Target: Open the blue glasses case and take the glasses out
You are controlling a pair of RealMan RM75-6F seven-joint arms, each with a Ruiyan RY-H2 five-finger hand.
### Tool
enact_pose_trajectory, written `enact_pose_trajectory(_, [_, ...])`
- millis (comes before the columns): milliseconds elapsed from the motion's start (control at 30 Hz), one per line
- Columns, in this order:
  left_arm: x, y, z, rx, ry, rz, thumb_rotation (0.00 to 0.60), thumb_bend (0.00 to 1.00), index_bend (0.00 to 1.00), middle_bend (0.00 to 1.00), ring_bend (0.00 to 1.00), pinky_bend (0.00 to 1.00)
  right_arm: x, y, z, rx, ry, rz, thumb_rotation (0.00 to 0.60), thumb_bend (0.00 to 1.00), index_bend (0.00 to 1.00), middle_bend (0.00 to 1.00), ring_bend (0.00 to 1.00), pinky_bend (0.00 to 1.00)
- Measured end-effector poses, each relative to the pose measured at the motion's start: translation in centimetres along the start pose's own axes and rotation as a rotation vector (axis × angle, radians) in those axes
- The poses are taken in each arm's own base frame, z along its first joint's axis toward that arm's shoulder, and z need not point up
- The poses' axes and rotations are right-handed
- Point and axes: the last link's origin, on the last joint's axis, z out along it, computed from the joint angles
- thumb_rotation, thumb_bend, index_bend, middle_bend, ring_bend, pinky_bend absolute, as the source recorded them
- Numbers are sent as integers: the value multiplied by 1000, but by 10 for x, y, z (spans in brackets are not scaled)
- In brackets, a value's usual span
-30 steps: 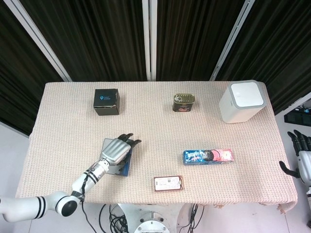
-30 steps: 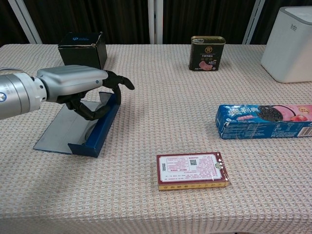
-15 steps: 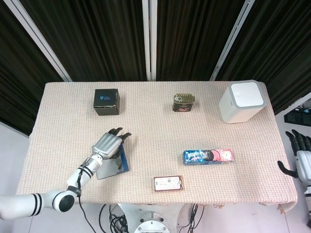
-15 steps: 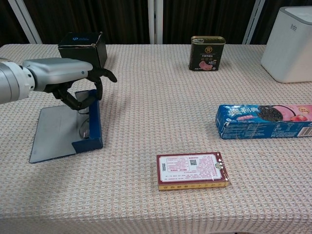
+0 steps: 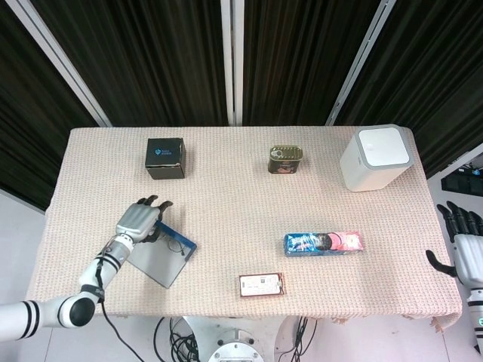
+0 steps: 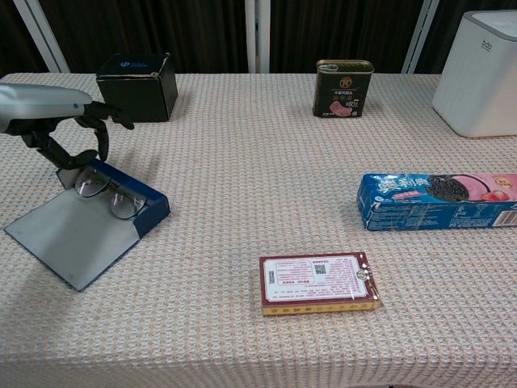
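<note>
We see one desk (image 5: 226,249) under a beige woven cloth, backed by dark curtains with pale frame bars.

On the desk we count one blue glasses case (image 6: 85,226), one pair of glasses (image 6: 109,194), one black box (image 5: 165,157), one tin can (image 5: 285,160), one white appliance (image 5: 375,158), one blue and pink biscuit packet (image 5: 323,243) and one flat red-edged box (image 5: 261,285). The case lies open near the desk's left edge, toward the front, with the glasses resting inside against its blue wall. The left robot hand (image 5: 139,219) grips the blue wall at the case's far end, fingers curled downward. The right robot hand (image 5: 462,245) hangs beyond the desk's right edge, fingers spread and empty.
</note>
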Motion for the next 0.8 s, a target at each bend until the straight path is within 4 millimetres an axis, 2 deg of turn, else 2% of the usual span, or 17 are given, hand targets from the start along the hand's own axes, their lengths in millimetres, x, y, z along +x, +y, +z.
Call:
enact_pose_trajectory(267, [-7, -11, -13, 39, -72, 1, 600, 553, 110, 384, 33, 147, 1, -4, -1, 8, 5, -5, 600, 241, 0, 0, 0, 0])
enact_pose_trajectory(633, [-8, -9, -27, 51, -144, -11, 600, 553, 109, 438, 87, 158, 0, -7, -1, 15, 5, -11, 600, 241, 0, 0, 0, 0])
enact_pose_trajectory(800, [-8, -7, -30, 57, -173, -7, 600, 547, 121, 393, 105, 192, 0, -7, -1, 13, 6, -11, 600, 242, 0, 0, 0, 0])
